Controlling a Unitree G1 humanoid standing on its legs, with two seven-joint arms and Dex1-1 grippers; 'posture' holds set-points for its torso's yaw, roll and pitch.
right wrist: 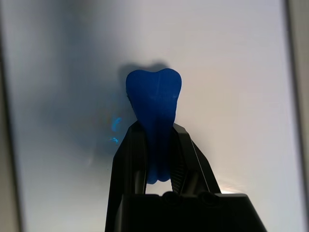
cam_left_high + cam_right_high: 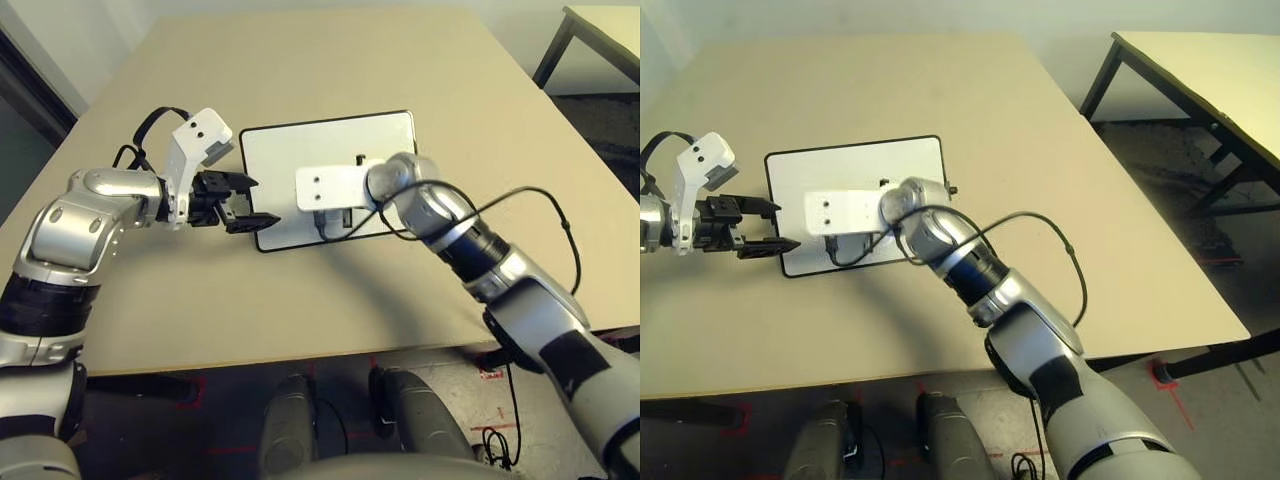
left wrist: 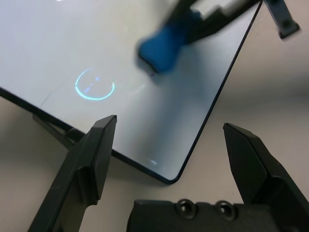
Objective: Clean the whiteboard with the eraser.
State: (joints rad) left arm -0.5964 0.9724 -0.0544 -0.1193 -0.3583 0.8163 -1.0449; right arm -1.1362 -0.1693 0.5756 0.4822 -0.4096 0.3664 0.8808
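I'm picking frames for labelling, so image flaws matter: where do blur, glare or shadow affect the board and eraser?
Left wrist view: the small bright blue eraser is motion-blurred, and a ring-shaped light reflection sits on the glossy white black-framed whiteboard.
Right wrist view: the eraser is sharp in the right gripper, casting a soft shadow on the board.

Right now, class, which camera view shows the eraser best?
The right wrist view: the blue eraser stands sharp and central, pinched in the right gripper over the whiteboard. The left wrist view shows it blurred; in the head views the right arm covers it.
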